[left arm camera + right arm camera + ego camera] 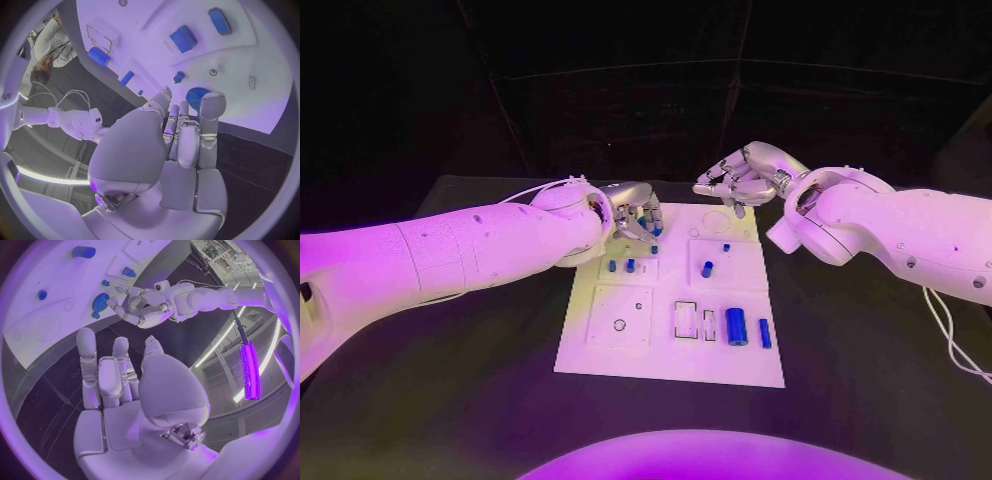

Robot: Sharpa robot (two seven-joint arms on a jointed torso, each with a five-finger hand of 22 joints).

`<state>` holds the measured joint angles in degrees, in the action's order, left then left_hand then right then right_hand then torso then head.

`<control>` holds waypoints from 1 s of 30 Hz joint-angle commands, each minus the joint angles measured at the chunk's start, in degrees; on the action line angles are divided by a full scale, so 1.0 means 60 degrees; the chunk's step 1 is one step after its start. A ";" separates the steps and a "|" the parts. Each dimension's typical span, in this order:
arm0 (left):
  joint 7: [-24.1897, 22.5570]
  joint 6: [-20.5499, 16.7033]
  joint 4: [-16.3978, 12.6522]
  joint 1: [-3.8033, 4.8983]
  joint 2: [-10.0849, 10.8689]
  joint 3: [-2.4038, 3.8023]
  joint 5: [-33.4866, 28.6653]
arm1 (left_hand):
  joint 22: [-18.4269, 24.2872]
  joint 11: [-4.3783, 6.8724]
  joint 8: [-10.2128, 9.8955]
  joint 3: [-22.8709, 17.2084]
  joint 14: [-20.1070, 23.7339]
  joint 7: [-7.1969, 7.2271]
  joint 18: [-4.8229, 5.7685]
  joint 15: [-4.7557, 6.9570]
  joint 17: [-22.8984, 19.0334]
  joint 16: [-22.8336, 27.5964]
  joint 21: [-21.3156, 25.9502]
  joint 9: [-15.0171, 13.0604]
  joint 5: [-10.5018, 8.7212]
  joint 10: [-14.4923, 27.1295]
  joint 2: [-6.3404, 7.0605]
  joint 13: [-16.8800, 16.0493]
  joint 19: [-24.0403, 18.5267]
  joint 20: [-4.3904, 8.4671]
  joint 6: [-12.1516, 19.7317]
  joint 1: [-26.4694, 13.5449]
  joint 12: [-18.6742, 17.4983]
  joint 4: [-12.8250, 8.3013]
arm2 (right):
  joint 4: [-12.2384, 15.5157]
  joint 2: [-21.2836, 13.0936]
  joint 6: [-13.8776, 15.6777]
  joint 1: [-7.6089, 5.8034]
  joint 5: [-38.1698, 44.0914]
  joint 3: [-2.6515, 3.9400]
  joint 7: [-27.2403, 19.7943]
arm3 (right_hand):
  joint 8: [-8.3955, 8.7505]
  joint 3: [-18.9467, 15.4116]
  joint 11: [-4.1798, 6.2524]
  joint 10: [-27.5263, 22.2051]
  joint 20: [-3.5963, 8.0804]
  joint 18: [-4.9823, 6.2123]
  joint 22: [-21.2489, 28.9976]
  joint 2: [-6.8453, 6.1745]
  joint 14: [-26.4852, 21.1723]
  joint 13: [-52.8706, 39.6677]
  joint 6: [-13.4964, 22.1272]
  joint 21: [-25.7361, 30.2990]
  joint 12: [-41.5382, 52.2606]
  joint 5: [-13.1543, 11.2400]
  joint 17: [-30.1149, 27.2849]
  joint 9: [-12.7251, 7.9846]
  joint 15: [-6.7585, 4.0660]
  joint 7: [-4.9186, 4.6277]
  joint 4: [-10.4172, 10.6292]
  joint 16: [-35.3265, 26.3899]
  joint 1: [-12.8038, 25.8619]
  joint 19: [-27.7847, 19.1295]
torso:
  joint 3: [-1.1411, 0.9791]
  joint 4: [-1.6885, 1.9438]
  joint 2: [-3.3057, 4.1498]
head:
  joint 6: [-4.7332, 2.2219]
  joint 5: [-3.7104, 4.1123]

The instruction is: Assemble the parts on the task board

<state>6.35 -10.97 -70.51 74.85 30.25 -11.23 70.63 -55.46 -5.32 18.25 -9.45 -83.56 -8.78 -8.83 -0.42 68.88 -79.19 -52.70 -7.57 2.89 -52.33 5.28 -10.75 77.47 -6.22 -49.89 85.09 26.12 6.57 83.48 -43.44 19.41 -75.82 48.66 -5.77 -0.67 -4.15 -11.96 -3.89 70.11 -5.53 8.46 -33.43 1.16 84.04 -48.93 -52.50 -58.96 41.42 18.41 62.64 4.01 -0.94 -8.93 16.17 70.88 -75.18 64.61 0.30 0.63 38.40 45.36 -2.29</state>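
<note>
Task board (669, 350), the landmark, a white plate lying mid-table. A round blue toothed part (199, 98) sits at the fingertips of the left hand (635, 209), over the board's far left corner; whether the fingers actually grasp it cannot be told. The right hand (747, 174) hovers past the board's far edge, fingers loosely curled around nothing. Blue cylinders (736, 326) lie near the board's near right; small blue pegs (629, 265) stand at its centre.
</note>
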 commanded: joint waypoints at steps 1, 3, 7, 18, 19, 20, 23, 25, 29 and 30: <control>-0.0011 0.0538 0.0100 -0.0001 -0.0071 0.0005 0.0771 | -0.0137 0.0007 -0.0069 -0.0104 -0.0138 0.0013 0.0153 -0.0006 0.0035 -0.0059 -0.0157 0.0055 0.0057 -0.0127 0.0113 0.0099 0.0102 0.0004 -0.0120 -0.0007 -0.0075 -0.0003 | 0.0008 0.0015 -0.0020 -0.0020 0.0025 0.0006 -0.0074 | -0.0003 -0.0008 0.0027 -0.0065 0.0017 0.0194 -0.0004 0.0036 0.0141 -0.0009 0.0040 0.0036 0.0050 0.0054 0.0009 0.0000 0.0027 0.0002 -0.0021 -0.0014 -0.0050 -0.0003 | -0.0004 -0.0001 -0.0002 | 0.0009 0.0002; 0.0044 0.0733 0.0160 -0.0008 -0.0130 0.0005 0.0839 | -0.0199 0.0016 -0.0117 -0.0168 -0.0162 0.0032 0.0163 0.0005 0.0024 -0.0080 -0.0228 0.0097 0.0057 -0.0174 0.0121 0.0195 0.0145 0.0013 -0.0212 -0.0014 -0.0148 -0.0029 | 0.0005 0.0023 -0.0023 -0.0020 0.0026 0.0006 -0.0075 | -0.0003 -0.0008 0.0027 -0.0065 0.0017 0.0194 -0.0004 0.0036 0.0141 -0.0009 0.0040 0.0036 0.0050 0.0054 0.0009 0.0000 0.0027 0.0002 -0.0021 -0.0014 -0.0050 -0.0003 | -0.0003 0.0005 -0.0005 | 0.0016 0.0012; 0.0110 0.0992 0.0220 -0.0020 -0.0196 0.0005 0.0891 | -0.0324 0.0031 -0.0173 -0.0257 -0.0195 0.0049 0.0186 0.0020 0.0019 -0.0110 -0.0367 0.0147 0.0057 -0.0273 0.0124 0.0316 0.0216 0.0027 -0.0340 -0.0033 -0.0238 -0.0054 | 0.0002 0.0037 -0.0028 -0.0020 0.0026 0.0006 -0.0076 | -0.0003 -0.0008 0.0027 -0.0065 0.0017 0.0194 -0.0004 0.0036 0.0141 -0.0009 0.0040 0.0036 0.0050 0.0054 0.0009 0.0000 0.0027 0.0002 -0.0021 -0.0014 -0.0050 -0.0003 | -0.0004 0.0008 -0.0005 | 0.0032 0.0013; 0.0233 0.1290 0.0242 -0.0085 -0.0263 0.0006 0.0947 | -0.0644 0.0059 -0.0298 -0.0409 -0.0235 0.0071 0.0251 0.0050 -0.0071 -0.0120 -0.0714 0.0243 0.0054 -0.0539 0.0158 0.0548 0.0374 0.0061 -0.0588 -0.0128 -0.0424 -0.0076 | -0.0040 0.0054 -0.0040 -0.0020 0.0027 0.0006 -0.0082 | -0.0004 -0.0010 0.0028 -0.0058 0.0018 0.0194 -0.0009 0.0046 0.0144 -0.0026 0.0039 0.0034 0.0069 0.0076 0.0019 0.0001 0.0026 0.0003 -0.0026 -0.0009 -0.0070 0.0002 | 0.0005 0.0027 -0.0005 | 0.0057 0.0021; 0.0231 0.1278 0.0248 -0.0088 -0.0274 0.0006 0.0948 | -0.0651 0.0059 -0.0302 -0.0414 -0.0235 0.0070 0.0253 0.0050 -0.0076 -0.0119 -0.0722 0.0246 0.0054 -0.0545 0.0158 0.0555 0.0377 0.0062 -0.0594 -0.0132 -0.0431 -0.0075 | -0.0046 0.0056 -0.0040 -0.0020 0.0027 0.0006 -0.0083 | -0.0004 -0.0010 0.0028 -0.0058 0.0018 0.0194 -0.0009 0.0046 0.0144 -0.0026 0.0039 0.0034 0.0069 0.0076 0.0019 0.0001 0.0026 0.0003 -0.0026 -0.0009 -0.0070 0.0002 | 0.0003 0.0027 -0.0005 | 0.0060 0.0017; 0.0225 0.1241 0.0260 -0.0092 -0.0290 0.0007 0.0949 | -0.0672 0.0058 -0.0316 -0.0424 -0.0234 0.0066 0.0258 0.0049 -0.0090 -0.0117 -0.0743 0.0255 0.0054 -0.0563 0.0161 0.0575 0.0383 0.0062 -0.0611 -0.0148 -0.0449 -0.0073 | -0.0053 0.0058 -0.0039 -0.0020 0.0027 0.0006 -0.0083 | -0.0004 -0.0010 0.0028 -0.0058 0.0018 0.0194 -0.0009 0.0046 0.0144 -0.0026 0.0039 0.0034 0.0069 0.0076 0.0019 0.0001 0.0026 0.0003 -0.0026 -0.0009 -0.0070 0.0002 | 0.0002 0.0028 -0.0003 | 0.0069 0.0008; 0.0217 0.1135 0.0312 -0.0108 -0.0340 0.0007 0.0950 | -0.0731 0.0047 -0.0343 -0.0421 -0.0216 0.0042 0.0273 0.0039 -0.0168 -0.0088 -0.0798 0.0276 0.0050 -0.0635 0.0183 0.0623 0.0391 0.0056 -0.0675 -0.0234 -0.0483 -0.0047 | -0.0062 0.0060 -0.0036 -0.0020 0.0027 0.0006 -0.0085 | -0.0004 -0.0010 0.0028 -0.0058 0.0018 0.0194 -0.0009 0.0046 0.0144 -0.0026 0.0039 0.0034 0.0069 0.0076 0.0019 0.0001 0.0026 0.0003 -0.0026 -0.0009 -0.0070 0.0002 | 0.0004 0.0021 -0.0008 | 0.0068 0.0018; 0.0223 0.1079 0.0354 -0.0118 -0.0369 0.0007 0.0950 | -0.0749 0.0047 -0.0348 -0.0432 -0.0214 0.0042 0.0277 0.0038 -0.0176 -0.0088 -0.0815 0.0281 0.0052 -0.0657 0.0174 0.0636 0.0393 0.0054 -0.0700 -0.0244 -0.0492 -0.0044 | -0.0064 0.0058 -0.0037 -0.0020 0.0027 0.0006 -0.0087 | -0.0004 -0.0010 0.0028 -0.0058 0.0018 0.0194 -0.0009 0.0046 0.0144 -0.0026 0.0039 0.0034 0.0069 0.0076 0.0019 0.0001 0.0026 0.0003 -0.0026 -0.0009 -0.0070 0.0002 | 0.0003 0.0016 -0.0010 | 0.0072 0.0021; 0.0212 0.1030 0.0462 -0.0129 -0.0418 0.0008 0.0951 | -0.0772 0.0057 -0.0377 -0.0523 -0.0211 0.0052 0.0277 0.0044 -0.0195 -0.0092 -0.0830 0.0304 0.0057 -0.0731 0.0118 0.0696 0.0385 0.0055 -0.0777 -0.0212 -0.0539 -0.0069 | -0.0067 0.0054 -0.0035 -0.0020 0.0027 0.0006 -0.0087 | -0.0004 -0.0010 0.0028 -0.0058 0.0018 0.0194 -0.0009 0.0046 0.0144 -0.0026 0.0039 0.0034 0.0069 0.0076 0.0019 0.0001 0.0026 0.0003 -0.0026 -0.0009 -0.0070 0.0002 | -0.0009 0.0001 -0.0011 | 0.0082 0.0009; 0.0201 0.1027 0.0478 -0.0131 -0.0424 0.0008 0.0951 | -0.0778 0.0061 -0.0383 -0.0551 -0.0211 0.0057 0.0277 0.0047 -0.0199 -0.0093 -0.0835 0.0309 0.0057 -0.0748 0.0101 0.0709 0.0384 0.0056 -0.0795 -0.0198 -0.0550 -0.0078 | -0.0067 0.0054 -0.0035 -0.0020 0.0027 0.0006 -0.0088 | -0.0004 -0.0010 0.0028 -0.0058 0.0018 0.0194 -0.0009 0.0046 0.0144 -0.0026 0.0039 0.0034 0.0069 0.0076 0.0019 0.0001 0.0026 0.0003 -0.0026 -0.0009 -0.0070 0.0002 | -0.0008 -0.0002 -0.0011 | 0.0085 0.0009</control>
<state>7.41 -4.60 -67.77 74.02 27.80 -11.22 75.78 -60.09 -4.90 16.16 -12.54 -83.76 -8.29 -7.96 -0.22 67.76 -79.84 -57.36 -5.78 2.89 -56.43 6.36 -6.51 79.48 -5.84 -54.30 84.00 23.00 6.00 83.05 -43.13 19.40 -75.82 48.68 -5.77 -0.71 -4.15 -11.96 -3.89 70.11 -5.53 8.46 -33.44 1.16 84.04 -49.02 -52.50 -58.96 41.64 18.67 62.69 4.01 -0.94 -8.92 16.18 70.88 -75.18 64.61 0.30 0.74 38.34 45.82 -2.20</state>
